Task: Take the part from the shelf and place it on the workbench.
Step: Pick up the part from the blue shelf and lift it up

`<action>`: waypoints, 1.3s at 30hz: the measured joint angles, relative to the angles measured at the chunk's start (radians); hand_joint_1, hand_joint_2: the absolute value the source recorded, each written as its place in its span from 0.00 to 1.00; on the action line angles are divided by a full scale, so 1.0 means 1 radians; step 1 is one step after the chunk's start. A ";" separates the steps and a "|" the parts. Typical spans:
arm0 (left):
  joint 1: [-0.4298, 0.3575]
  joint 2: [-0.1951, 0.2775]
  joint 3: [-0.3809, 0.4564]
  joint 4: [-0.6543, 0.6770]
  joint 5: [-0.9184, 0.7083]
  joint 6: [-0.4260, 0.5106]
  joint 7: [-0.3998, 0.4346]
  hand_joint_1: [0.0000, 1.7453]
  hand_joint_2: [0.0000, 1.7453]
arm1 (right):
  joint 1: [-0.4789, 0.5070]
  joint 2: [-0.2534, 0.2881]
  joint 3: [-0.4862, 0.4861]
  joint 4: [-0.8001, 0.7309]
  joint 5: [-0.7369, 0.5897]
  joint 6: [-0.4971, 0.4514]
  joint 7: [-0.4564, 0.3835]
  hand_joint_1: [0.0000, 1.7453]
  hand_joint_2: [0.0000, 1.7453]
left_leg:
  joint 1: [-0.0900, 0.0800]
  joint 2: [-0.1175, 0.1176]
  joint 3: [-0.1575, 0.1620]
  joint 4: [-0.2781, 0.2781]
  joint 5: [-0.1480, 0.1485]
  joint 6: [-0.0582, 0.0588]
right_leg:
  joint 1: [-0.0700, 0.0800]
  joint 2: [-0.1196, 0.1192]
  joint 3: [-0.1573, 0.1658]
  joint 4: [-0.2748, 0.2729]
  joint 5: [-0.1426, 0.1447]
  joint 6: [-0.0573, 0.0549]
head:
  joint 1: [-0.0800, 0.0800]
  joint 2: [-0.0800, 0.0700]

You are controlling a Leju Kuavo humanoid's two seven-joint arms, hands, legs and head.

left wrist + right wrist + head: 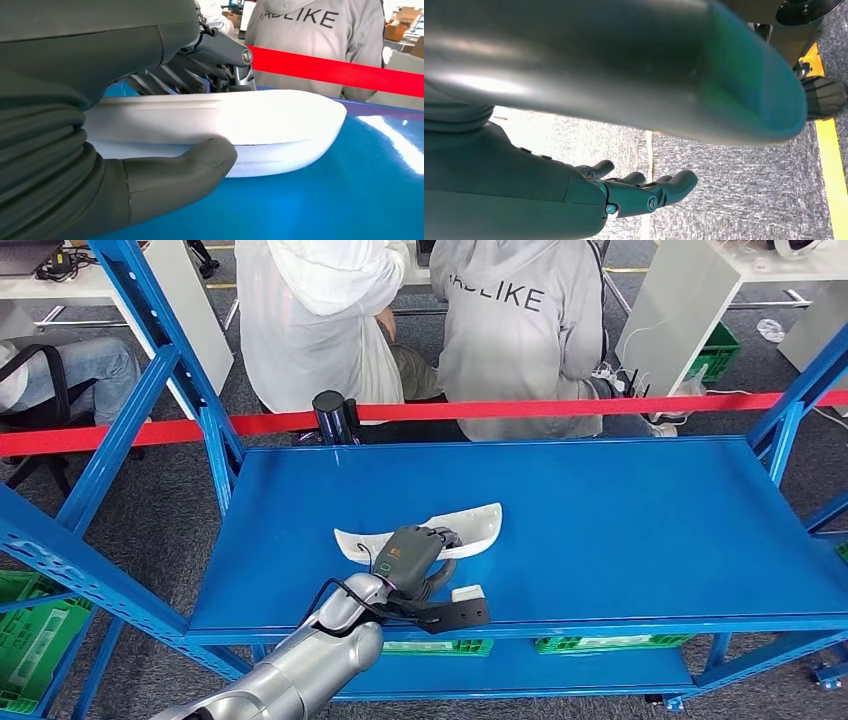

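Observation:
A long, curved white part (pixel 470 525) lies on the blue shelf (pixel 620 530), left of its middle. My left hand (pixel 410 555) sits over the part's middle. In the left wrist view the thick thumb (pixel 190 170) presses against the near side of the white part (pixel 280 125), and the dark fingers (pixel 200 70) curl over its far rim, so the hand grips it. The part still rests on the shelf surface. My right hand (pixel 634 195) hangs over grey carpet, fingers loosely apart and holding nothing.
A red tape (pixel 600 406) runs along the shelf's far side, fixed at a black post (pixel 333 415). Behind it sit two people (pixel 520 330) in light jackets. Blue uprights (pixel 150 390) frame the shelf ends. Green crates (pixel 30 640) sit low at the left.

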 joint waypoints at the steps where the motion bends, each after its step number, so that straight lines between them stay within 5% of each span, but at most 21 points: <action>1: 0.000 0.000 0.000 0.000 0.000 0.000 0.000 1.00 1.00 | 0.000 0.000 0.000 0.000 0.000 0.000 0.000 0.00 0.00 | 0.000 0.000 0.000 0.000 0.000 0.000 | 0.000 0.000 0.000 0.000 0.000 0.000 | 0.000 0.000; 39: 0.007 0.002 0.001 0.000 0.061 0.042 -0.095 1.00 1.00 | 0.001 0.000 -0.002 0.000 -0.003 0.002 -0.014 0.00 0.00 | -0.001 -0.001 0.001 0.000 0.000 0.001 | 0.000 0.000 0.001 0.000 0.000 0.001 | 0.000 0.000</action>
